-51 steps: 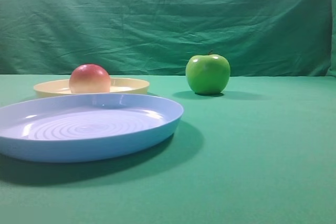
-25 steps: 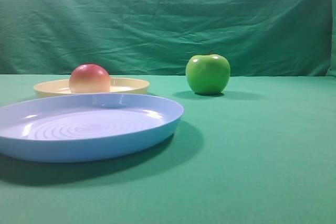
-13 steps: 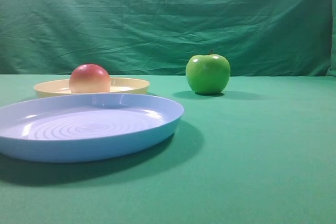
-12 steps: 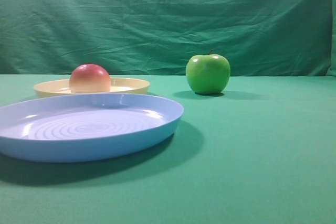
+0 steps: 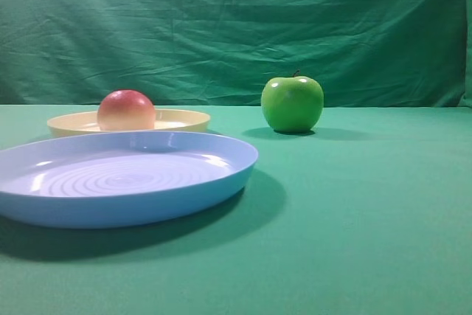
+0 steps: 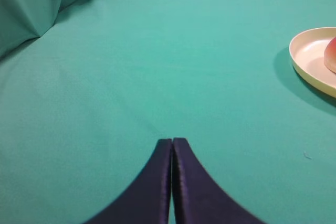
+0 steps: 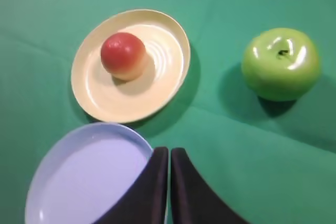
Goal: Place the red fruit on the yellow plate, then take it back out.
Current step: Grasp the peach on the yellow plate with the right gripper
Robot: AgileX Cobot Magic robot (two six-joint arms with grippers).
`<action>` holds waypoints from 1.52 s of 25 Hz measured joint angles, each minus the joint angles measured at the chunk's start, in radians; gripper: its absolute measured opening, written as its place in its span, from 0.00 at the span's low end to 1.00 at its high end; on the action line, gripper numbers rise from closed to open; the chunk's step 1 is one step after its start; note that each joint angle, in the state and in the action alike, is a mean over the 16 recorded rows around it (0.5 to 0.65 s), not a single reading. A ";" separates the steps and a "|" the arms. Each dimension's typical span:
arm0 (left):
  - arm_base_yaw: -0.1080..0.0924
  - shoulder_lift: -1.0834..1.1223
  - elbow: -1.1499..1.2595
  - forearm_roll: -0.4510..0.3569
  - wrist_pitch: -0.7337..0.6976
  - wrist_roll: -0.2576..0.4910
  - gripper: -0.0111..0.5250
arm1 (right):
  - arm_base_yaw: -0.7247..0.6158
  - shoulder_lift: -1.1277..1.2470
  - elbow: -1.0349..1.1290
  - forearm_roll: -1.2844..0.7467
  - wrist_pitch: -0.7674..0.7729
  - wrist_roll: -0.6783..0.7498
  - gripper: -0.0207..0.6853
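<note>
Nothing moved since earlier frames. Round red-pink peach-like fruit (image 7: 123,55) sits on pale yellow shallow plastic plate (image 7: 168,43), ahead-left of right gripper (image 7: 169,153), clenched, empty. Left gripper (image 6: 172,142) clenched too. Risk: smooth fruit rolling off on off-centre pinch; descent clipping light blue ringed plate (image 7: 73,182) just below-left.
</note>
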 joint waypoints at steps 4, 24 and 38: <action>0.000 0.000 0.000 0.000 0.000 0.000 0.02 | 0.001 0.104 -0.094 0.078 0.014 -0.114 0.03; 0.000 0.000 0.000 0.000 0.000 0.001 0.02 | 0.108 0.673 -0.830 -0.055 0.372 -0.330 0.11; 0.000 0.000 0.000 0.000 0.000 0.001 0.02 | 0.127 0.853 -0.936 0.024 0.217 -0.402 0.85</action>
